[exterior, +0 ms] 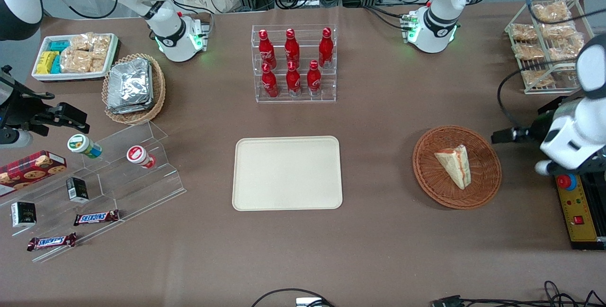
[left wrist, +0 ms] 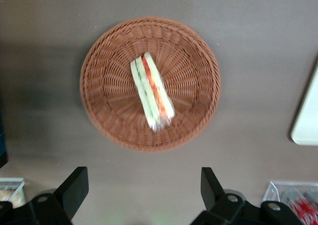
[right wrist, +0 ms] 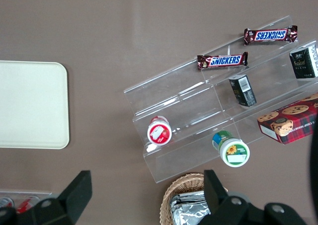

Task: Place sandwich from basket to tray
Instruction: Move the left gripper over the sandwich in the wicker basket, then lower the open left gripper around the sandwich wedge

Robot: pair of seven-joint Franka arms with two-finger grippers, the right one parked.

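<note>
Ok, approach step, nothing picked up yet. My gripper [left wrist: 141, 190] hangs high above the table w/ fingers [left wrist: 74, 187] spread wide, nothing between them, and the basket [left wrist: 107, 51] sits almost straight below, just ahead of the tips. The sandwich [left wrist: 151, 91] stands in the basket's middle, on its edge, filling edge w/ red and green stripes showing up to my wrist cam. From the front cam the sandwich [exterior: 454, 165] rests inside the basket [exterior: 426, 174] toward the working arm's end of the table, and the tray [exterior: 287, 173] sits mid-table, well apart from the basket, nothing on it. Next move, I reckon: slide fwd a touch to centre over the wedge, turn the wrist so the jaws straddle its narrow width, not its long side, then drop and close gently bc soft bread will squash. Other containers: a tan wicker basket [exterior: 158, 86] holds silver foil packs [exterior: 130, 84], a white bin [exterior: 71, 76] holds snack packets, a clear rack [exterior: 294, 63] holds red bottles. None in my path.
</note>
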